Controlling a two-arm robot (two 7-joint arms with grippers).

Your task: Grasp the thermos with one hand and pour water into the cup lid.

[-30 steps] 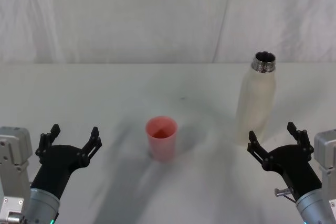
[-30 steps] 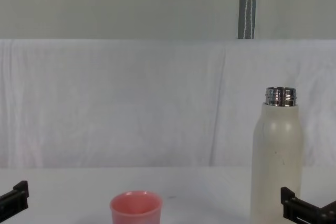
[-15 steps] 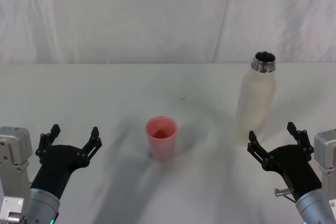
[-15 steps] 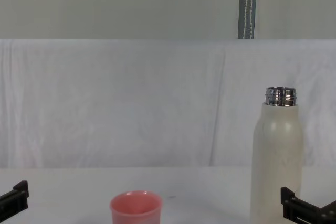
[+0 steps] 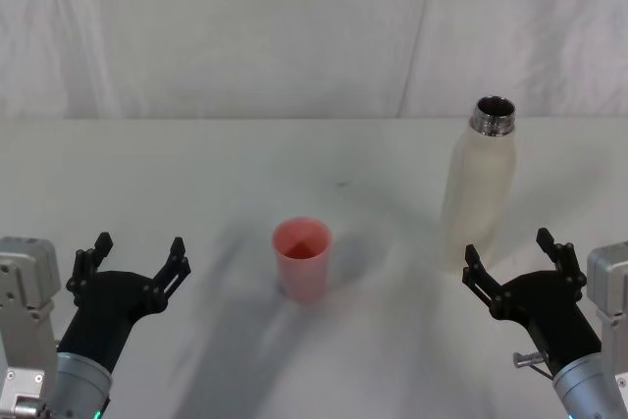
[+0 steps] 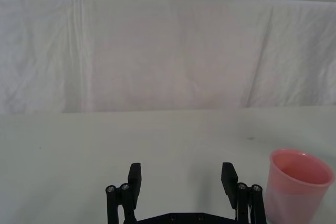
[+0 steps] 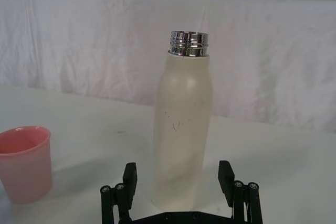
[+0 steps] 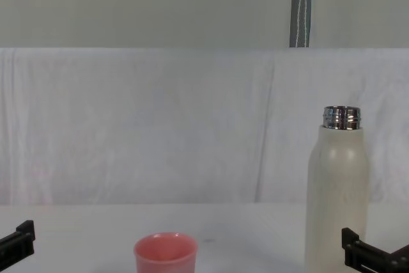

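The cream-white thermos stands upright on the right of the white table, its steel neck uncapped; it also shows in the chest view and the right wrist view. The pink cup lid stands upright near the table's middle, also in the chest view, the left wrist view and the right wrist view. My right gripper is open, just in front of the thermos and apart from it; its fingers flank the bottle's base in the wrist view. My left gripper is open, left of the cup.
A white cloth hangs as a backdrop behind the table. A grey pole rises behind the backdrop. Bare tabletop lies between cup and thermos and across the left side.
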